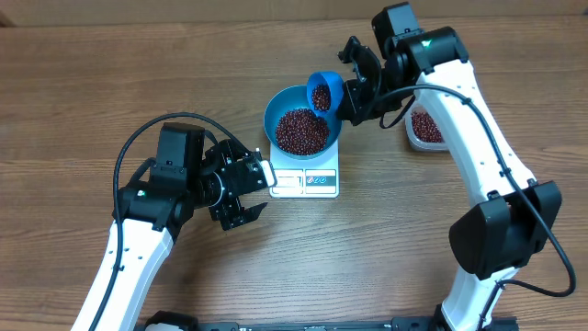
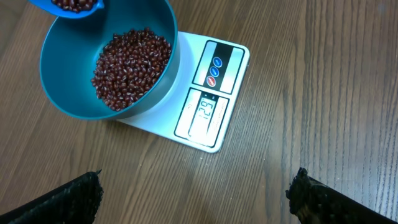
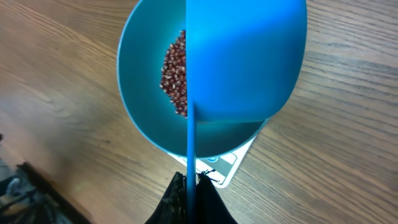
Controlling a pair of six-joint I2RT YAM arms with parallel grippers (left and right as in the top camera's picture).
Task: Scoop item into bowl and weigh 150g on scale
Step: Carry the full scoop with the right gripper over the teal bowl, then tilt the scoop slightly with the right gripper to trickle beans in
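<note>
bowl (image 1: pixel 270 118): bright blue, deep, standing on the far part of the scale, near the table's middle.
scale (image 1: pixel 308 181): flat, white, display and buttons on its near edge.
beans (image 1: pixel 303 131): dark red-brown heap in the bowl's bottom; more in the scoop and the tub.
scoop (image 1: pixel 323 92): small, blue, tilted above the bowl's far-right rim.
right gripper (image 1: pixel 351 95): clamped tight on the scoop's thin handle.
left gripper (image 1: pixel 255 191): fingers spread wide, holding nothing, just left of the scale.
tub (image 1: pixel 424 129): clear plastic, right of the scale, partly hidden behind the right arm.
</note>
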